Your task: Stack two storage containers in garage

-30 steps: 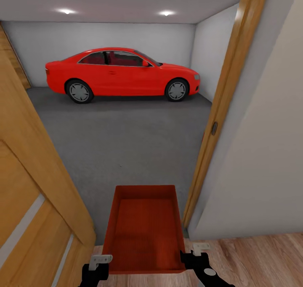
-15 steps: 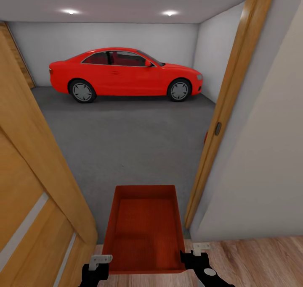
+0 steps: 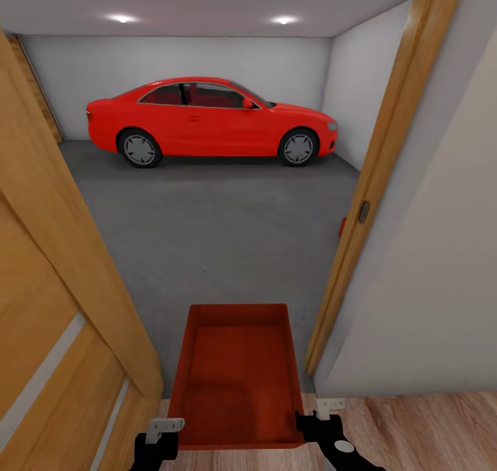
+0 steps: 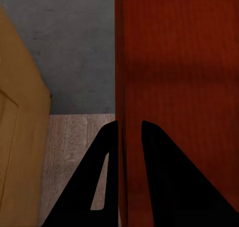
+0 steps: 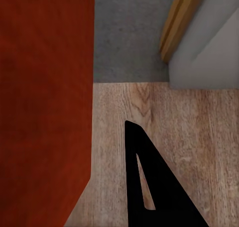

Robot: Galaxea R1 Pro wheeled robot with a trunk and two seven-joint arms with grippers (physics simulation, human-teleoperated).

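One storage container (image 3: 238,378) sits at lower centre of the head view, carried at the garage doorway over the wood floor (image 3: 414,423). The left claw (image 4: 128,137) pinches its thin side wall. The right claw (image 3: 321,423) sits at the opposite wall; its closure cannot be told. Judged light and rigid, with slick walls; hold both side walls.

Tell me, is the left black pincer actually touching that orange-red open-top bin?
Touching. In the left wrist view, the left pincer has a finger on each side of the orange-red bin's thin wall, no gap showing at the left-hand finger.
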